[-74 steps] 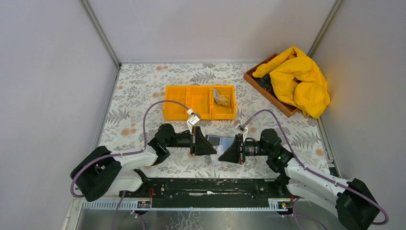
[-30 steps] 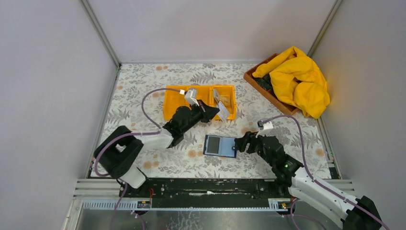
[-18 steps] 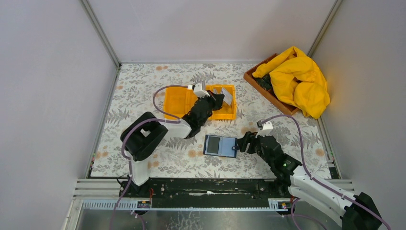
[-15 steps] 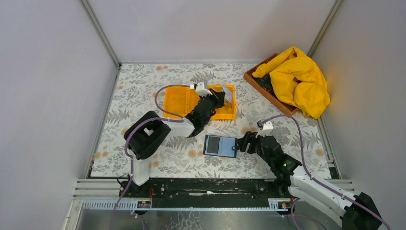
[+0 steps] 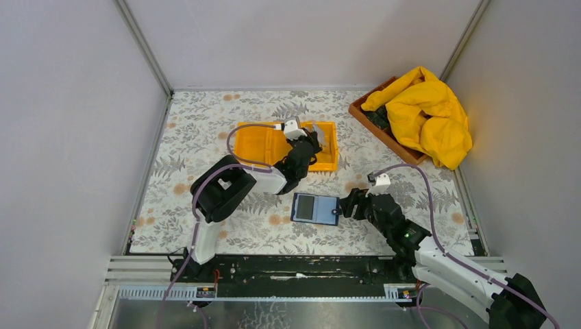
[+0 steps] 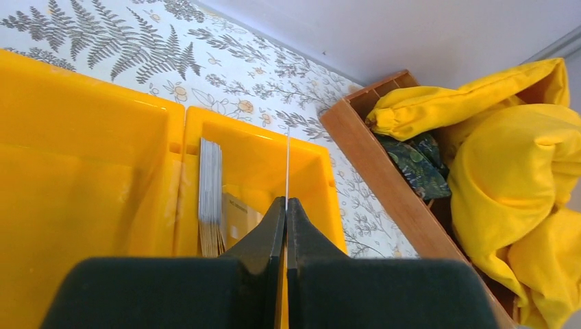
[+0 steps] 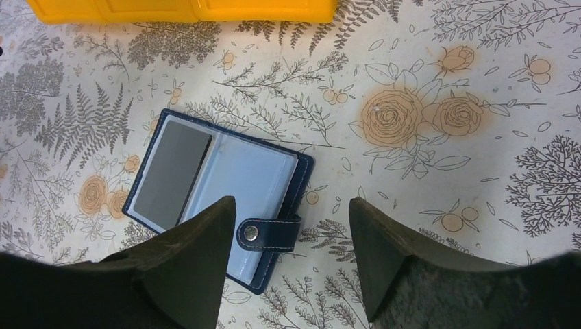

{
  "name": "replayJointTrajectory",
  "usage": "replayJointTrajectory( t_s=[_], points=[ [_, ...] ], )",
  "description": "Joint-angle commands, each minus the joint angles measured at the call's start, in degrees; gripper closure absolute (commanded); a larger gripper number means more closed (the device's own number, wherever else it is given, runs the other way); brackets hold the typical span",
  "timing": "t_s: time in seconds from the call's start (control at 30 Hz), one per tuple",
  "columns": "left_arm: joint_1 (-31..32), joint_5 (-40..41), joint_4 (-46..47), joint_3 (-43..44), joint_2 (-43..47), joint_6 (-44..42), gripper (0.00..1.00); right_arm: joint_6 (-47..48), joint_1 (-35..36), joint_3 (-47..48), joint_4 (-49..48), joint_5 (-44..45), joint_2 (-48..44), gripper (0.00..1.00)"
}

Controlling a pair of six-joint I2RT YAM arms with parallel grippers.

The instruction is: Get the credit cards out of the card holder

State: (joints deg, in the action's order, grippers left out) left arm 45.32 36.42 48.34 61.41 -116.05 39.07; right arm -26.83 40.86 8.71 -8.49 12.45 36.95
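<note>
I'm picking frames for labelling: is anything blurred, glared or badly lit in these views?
Top external: even, soft light, faint shadows, sharp. Left wrist: tray bright; near jaws dark and soft; held card only a thin pale line. Right wrist: card holder crisp, no glare; jaws dark, slightly soft.

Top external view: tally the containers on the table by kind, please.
Yellow three-compartment tray: 1
Wooden tray: 1
Card holder: 1
Total: 3

The cards (image 6: pixel 209 197) stand in the tray (image 6: pixel 75 96), card holder (image 7: pixel 255 179) before it
</note>
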Motion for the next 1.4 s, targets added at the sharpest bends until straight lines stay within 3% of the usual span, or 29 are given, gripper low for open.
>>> replayJointTrajectory(
  t_s=[0.0, 0.63, 1.07, 1.37],
  points=[
    [0.0, 5.2, -0.5, 2.8, -1.7, -1.6, 1.0, -0.4, -0.3, 0.4, -2.6, 0.8, 0.3, 0.32],
    [-1.2, 5.9, -6.2, 6.3, -6.1, 0.0, 1.0, -0.3, -0.3, 0.7, -2.8, 0.9, 1.5, 0.32],
    [-1.6, 3.1, -6.6, 6.5, -6.2, -0.1, 0.81, -0.2, -0.3, 0.6, -3.0, 0.7, 1.8, 0.32],
    [-1.6, 2.0, -5.3, 3.5, -3.0, 0.5, 0.75, -0.1, -0.3, 0.6, -2.8, 0.8, 1.7, 0.32]
  ],
)
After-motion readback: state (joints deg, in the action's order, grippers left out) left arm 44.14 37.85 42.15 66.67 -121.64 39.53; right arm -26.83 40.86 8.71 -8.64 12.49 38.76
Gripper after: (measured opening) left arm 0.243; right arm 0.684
